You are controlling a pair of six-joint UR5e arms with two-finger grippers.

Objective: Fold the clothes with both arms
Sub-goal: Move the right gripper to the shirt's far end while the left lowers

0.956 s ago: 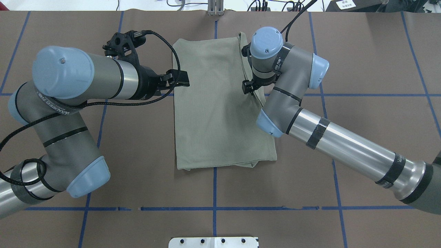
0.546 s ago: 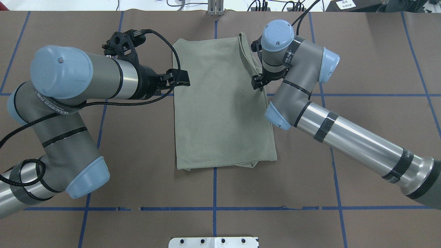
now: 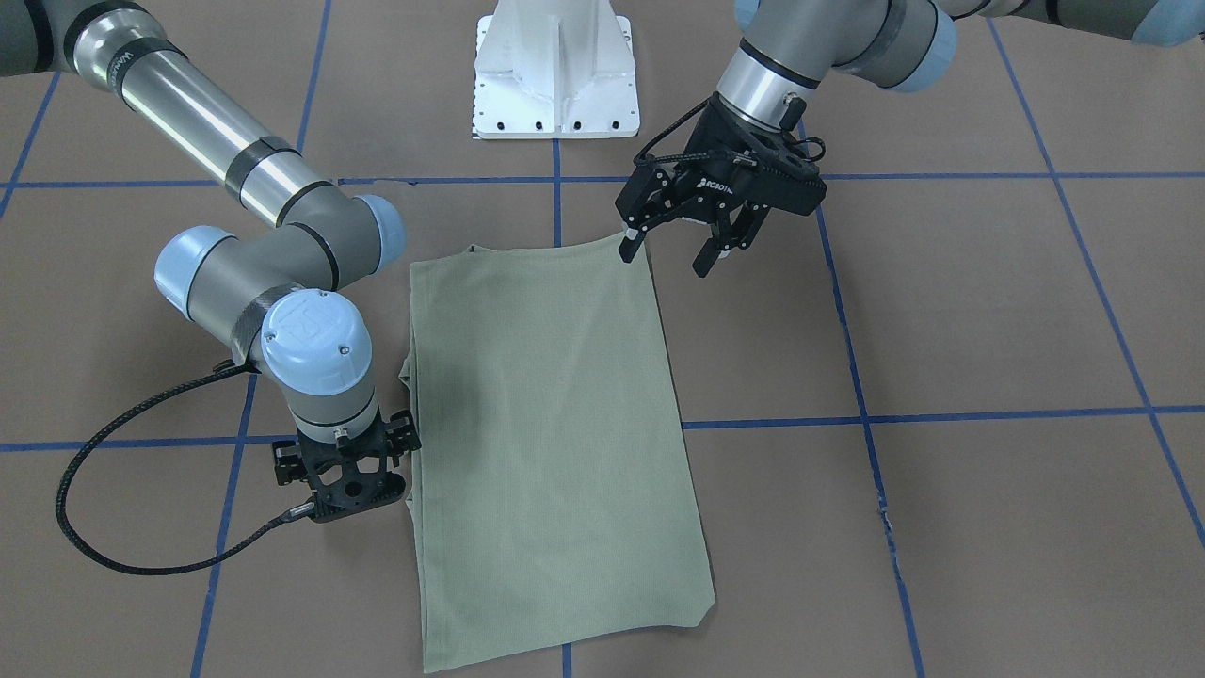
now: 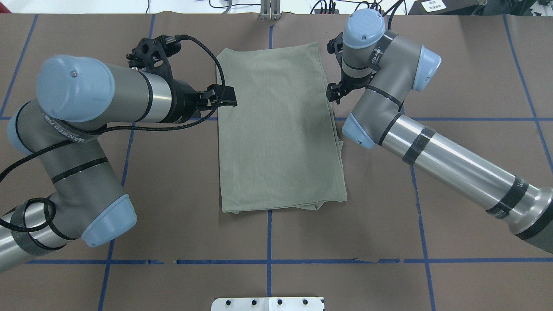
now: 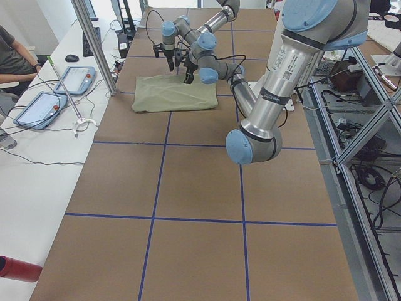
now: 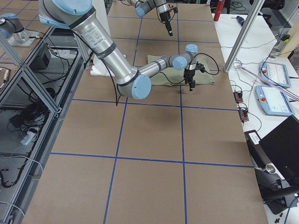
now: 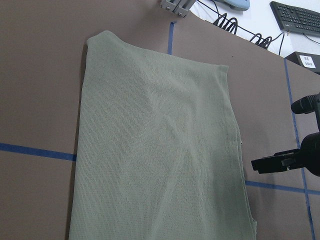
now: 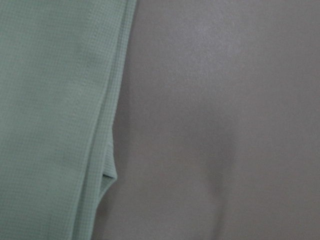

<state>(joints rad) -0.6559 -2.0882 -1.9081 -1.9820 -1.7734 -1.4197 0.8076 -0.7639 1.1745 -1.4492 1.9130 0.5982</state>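
Shirt [image 4: 276, 129] lies flat on desk [image 4: 173, 181] as a long folded rectangle, sleeves & collar out of sight.

Change vs. 1 s ago: right gripper [image 4: 335, 92] was over the shirt's right edge, inside the cloth outline. It has since slid outward & toward the shirt's far end, and now sits just beside that edge, off the cloth. W/ that move the far-right corner, earlier doubled in as a narrow flap, has opened out, so the far edge reads wider & squarer.

Right wrist view shows only the layered shirt edge & bare desk, no fingers. Right gripper is spread; nothing seems to hang from it.

Left gripper [image 3: 670, 252] hasn't budged: fingers spread wide, holding nothing, hovering at the shirt's left edge. No contact w/ cloth.

Meaning, prob.: that was a tidy-up stroke, now done. Rectangle looks even enough for the next fold, likely end over end, w/ each gripper taking a corner on its own side. Small bunch of layers remains at the shirt's robot-side right corner & may need watching.
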